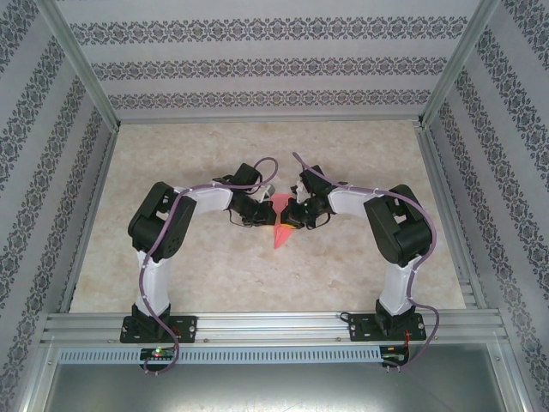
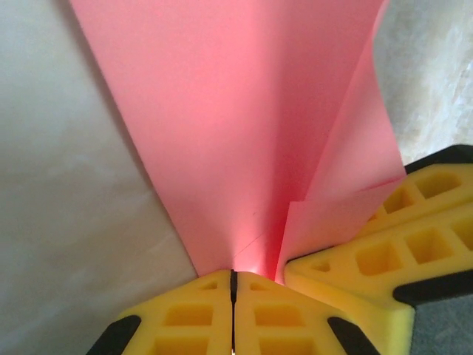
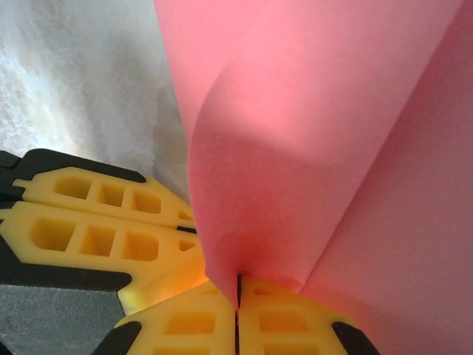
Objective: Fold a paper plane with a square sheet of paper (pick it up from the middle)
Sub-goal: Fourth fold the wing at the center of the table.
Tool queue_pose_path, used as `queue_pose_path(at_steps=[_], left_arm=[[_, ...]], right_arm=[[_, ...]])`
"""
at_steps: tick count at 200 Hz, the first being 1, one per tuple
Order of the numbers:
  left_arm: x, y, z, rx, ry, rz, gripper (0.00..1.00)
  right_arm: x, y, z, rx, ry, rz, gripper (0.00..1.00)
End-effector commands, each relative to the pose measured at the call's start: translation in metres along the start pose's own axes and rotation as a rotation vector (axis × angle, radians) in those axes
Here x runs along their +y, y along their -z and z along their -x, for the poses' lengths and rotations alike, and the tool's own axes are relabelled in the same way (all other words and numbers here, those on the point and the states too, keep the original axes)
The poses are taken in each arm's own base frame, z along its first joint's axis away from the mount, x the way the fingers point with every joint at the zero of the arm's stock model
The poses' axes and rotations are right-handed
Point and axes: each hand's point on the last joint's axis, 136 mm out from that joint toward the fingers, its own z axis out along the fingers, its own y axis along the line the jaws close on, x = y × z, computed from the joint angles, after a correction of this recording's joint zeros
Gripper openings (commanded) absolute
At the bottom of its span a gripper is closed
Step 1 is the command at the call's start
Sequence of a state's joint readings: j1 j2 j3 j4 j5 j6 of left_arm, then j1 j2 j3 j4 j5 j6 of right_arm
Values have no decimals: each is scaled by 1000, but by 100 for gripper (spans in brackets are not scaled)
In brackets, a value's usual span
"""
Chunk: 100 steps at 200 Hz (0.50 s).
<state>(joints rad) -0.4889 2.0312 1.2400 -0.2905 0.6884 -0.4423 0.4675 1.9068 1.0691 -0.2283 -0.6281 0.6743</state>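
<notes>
The pink-red sheet of paper (image 1: 280, 230) hangs folded between the two arms above the table's middle, its pointed tip aimed at the near edge. My left gripper (image 1: 267, 215) is shut on it from the left and my right gripper (image 1: 291, 216) from the right. In the left wrist view, the yellow fingertips of the left gripper (image 2: 233, 272) press together on the paper's (image 2: 244, 111) lower edge, beside a centre crease. In the right wrist view, the right gripper (image 3: 238, 279) pinches a curled flap of the paper (image 3: 310, 133). The two grippers sit almost touching.
The marble-patterned table (image 1: 214, 275) lies below the paper. Patterned walls (image 1: 274, 64) enclose the back and both sides, and an aluminium rail (image 1: 274, 326) runs along the near edge. The right gripper's yellow fingers (image 2: 392, 244) crowd the left wrist view; the left gripper's fingers (image 3: 96, 222) crowd the right wrist view.
</notes>
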Motion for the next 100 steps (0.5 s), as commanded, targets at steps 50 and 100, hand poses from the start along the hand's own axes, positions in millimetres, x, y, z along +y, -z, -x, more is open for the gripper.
queue_pose_path(at_steps=[50,100], left_arm=[[18,-1,-11,-34,106,62,2],[7,16,-2,-123,111,86,2]], right_arm=[[2,-4,-4,14,16,-9,7],[0,-4,-5,14,13,-12,7]])
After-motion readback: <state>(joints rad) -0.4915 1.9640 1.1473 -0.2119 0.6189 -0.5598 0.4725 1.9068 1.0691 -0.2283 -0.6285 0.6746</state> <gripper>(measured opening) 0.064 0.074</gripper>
